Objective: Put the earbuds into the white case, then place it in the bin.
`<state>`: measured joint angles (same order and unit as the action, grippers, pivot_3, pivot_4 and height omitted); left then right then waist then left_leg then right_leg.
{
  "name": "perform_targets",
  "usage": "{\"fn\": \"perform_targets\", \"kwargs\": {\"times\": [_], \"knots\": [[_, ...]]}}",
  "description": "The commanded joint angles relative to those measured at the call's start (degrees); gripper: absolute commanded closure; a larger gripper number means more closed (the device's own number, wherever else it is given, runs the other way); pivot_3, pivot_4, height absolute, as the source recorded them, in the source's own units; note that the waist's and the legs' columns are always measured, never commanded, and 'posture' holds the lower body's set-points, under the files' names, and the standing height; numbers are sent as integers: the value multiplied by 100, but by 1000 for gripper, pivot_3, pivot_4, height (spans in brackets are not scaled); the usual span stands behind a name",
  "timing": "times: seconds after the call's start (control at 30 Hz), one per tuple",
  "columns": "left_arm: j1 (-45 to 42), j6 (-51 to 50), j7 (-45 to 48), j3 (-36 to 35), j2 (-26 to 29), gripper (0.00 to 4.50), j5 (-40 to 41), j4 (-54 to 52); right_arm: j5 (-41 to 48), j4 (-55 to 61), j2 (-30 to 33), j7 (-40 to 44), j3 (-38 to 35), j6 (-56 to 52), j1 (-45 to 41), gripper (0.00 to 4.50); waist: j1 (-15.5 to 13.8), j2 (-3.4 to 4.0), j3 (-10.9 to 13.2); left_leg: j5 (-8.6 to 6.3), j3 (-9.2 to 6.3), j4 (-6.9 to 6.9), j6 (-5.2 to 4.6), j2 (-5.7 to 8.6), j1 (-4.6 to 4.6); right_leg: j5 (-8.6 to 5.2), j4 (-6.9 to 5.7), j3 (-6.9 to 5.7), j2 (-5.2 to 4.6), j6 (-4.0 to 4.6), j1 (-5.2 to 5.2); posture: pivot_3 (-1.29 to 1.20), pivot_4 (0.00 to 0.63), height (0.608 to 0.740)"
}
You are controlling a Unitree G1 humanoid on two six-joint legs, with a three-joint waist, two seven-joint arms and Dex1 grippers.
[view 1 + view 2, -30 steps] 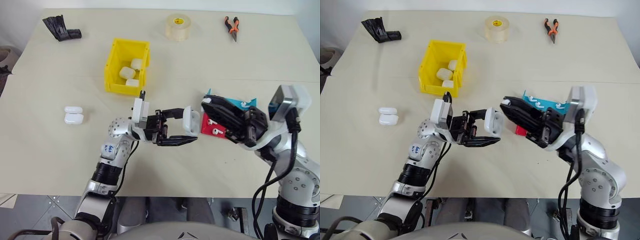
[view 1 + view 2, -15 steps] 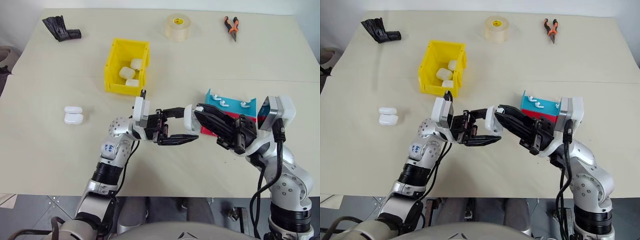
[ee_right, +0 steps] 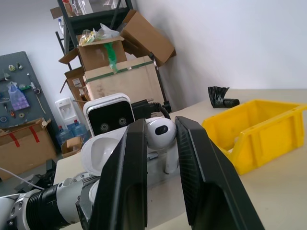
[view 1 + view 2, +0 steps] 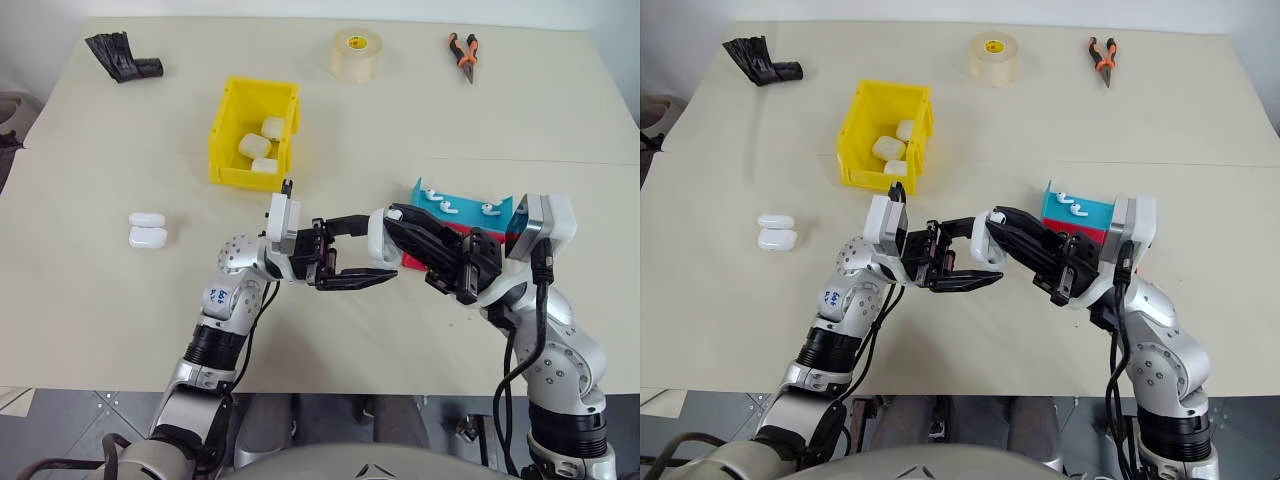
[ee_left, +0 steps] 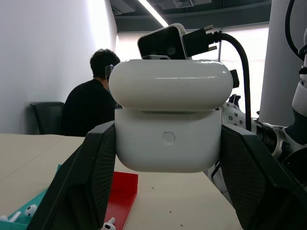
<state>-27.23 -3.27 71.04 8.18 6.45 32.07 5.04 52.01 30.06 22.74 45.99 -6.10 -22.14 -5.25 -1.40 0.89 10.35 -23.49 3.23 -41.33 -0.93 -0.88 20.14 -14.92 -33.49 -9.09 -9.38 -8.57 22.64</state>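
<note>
White case (image 5: 168,129) above beige table (image 4: 120,300), cardboard boxes (image 3: 120,62) behind.

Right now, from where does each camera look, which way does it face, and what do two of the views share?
Left and right eye views: on the head, looking forward and down at the table; both arms show, yellow bin beyond.
Left wrist view: along the left gripper, shut on the white case; a seated person behind.
Right wrist view: along the right gripper, shut on an earbud; boxes behind.
Shared: both wrist views show the case and the other arm's camera.
</note>
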Motion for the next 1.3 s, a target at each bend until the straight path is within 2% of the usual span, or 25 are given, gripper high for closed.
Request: {"fn": "perform_targets", "kwargs": {"times": [0.03,0.27,0.47,0.5,0.53,0.67,0.83,1.07,1.3], "knots": [[-163,152,-45,-76,-178,1698,166,-249,-174,-42,214,127,59,-54,214,4005,-2,0,0,0,0,0,0,0,0,0,0,0,0,0,0,0,150,740],[-260,212,-103,-207,-211,1698,137,-130,50,-51,597,261,-182,-137,257,4005,2,0,0,0,1,0,0,-1,0,0,0,0,0,0,0,0,150,740],[-205,258,-26,-164,-202,1698,101,-144,49,-53,726,-146,-174,-386,-113,4005,-3,0,0,0,0,0,0,-1,0,0,0,1,0,0,0,0,150,740],[-197,261,-21,-155,-209,1698,94,-151,-29,-33,724,-111,-130,-340,-170,3280,-4,0,0,0,0,0,0,-1,0,0,0,0,0,0,0,0,150,740],[-190,264,-14,-146,-214,1698,86,-155,97,-13,735,-90,-113,-434,-207,3061,-4,0,0,0,0,-1,0,-1,1,0,0,0,0,0,0,0,150,740],[-182,277,7,-152,-218,1698,63,-145,172,13,900,96,-188,-498,-252,1720,-9,0,0,0,0,-1,0,-1,1,0,1,0,0,0,0,0,150,740],[-54,278,39,-225,-28,1698,14,-188,204,-342,1648,516,-1077,-532,35,16,-29,-1,1,0,0,-1,-1,0,3,0,2,0,-1,0,0,0,150,740],[181,415,26,-303,209,1698,-34,-208,-778,-1701,2507,1679,-1925,285,822,16,-12,-3,1,-1,6,2,-2,-1,0,0,3,2,-1,0,-1,0,150,740],[259,624,-115,-293,157,1698,-83,-184,-1724,-2828,2682,2061,-1719,1092,467,16,-4,-2,1,0,12,1,-3,-2,-3,0,2,6,-1,0,-2,0,150,740]]}}
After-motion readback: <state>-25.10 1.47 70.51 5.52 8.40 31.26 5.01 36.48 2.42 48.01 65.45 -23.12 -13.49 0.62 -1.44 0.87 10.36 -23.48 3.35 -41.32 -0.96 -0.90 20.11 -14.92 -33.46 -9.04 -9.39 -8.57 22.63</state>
